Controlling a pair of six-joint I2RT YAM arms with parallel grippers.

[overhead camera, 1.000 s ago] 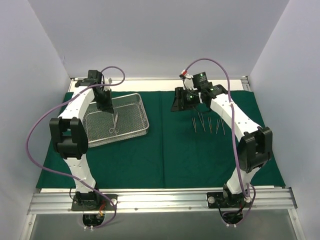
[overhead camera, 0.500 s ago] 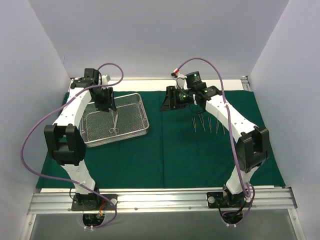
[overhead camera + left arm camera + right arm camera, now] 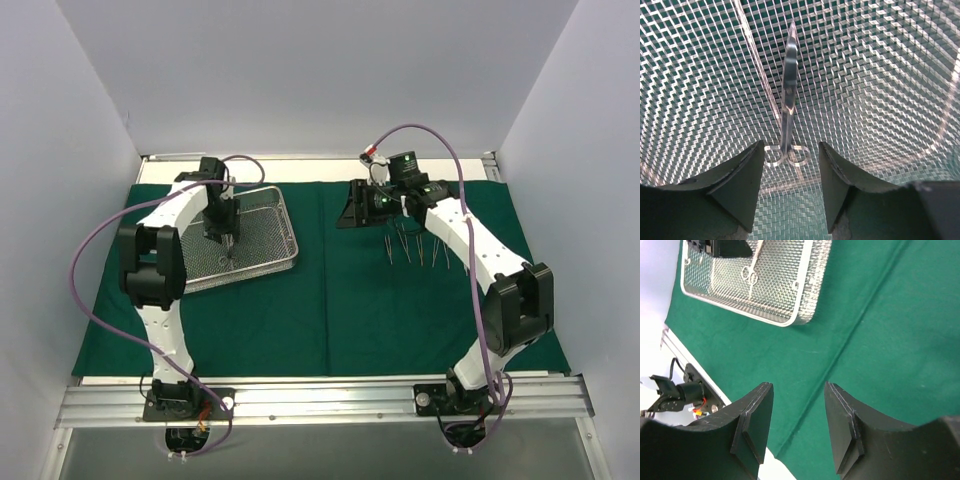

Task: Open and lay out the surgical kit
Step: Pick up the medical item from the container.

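Note:
The surgical kit's dark green cloth [image 3: 330, 310] lies spread flat across the table. Its silver wire-mesh tray [image 3: 289, 225] sits on the left half. One pair of steel scissors [image 3: 786, 90] lies flat on the tray floor, rings toward my left gripper [image 3: 790, 150]. That gripper hangs low inside the tray [image 3: 890, 75], open, its fingers either side of the rings without touching them. Several slim instruments [image 3: 415, 245] lie in a row on the cloth's right half. My right gripper [image 3: 797, 390] hovers open and empty above the cloth's centre fold [image 3: 860, 325].
White walls enclose the table on three sides. A metal rail [image 3: 320, 400] with both arm bases runs along the near edge. In the right wrist view the tray [image 3: 805, 305] holds the scissors [image 3: 751, 267], the left gripper [image 3: 725, 247] above them.
My left gripper has gone from shut to open and shifted slightly right, over the scissors lying in the tray. The right arm swung a little left and back again.

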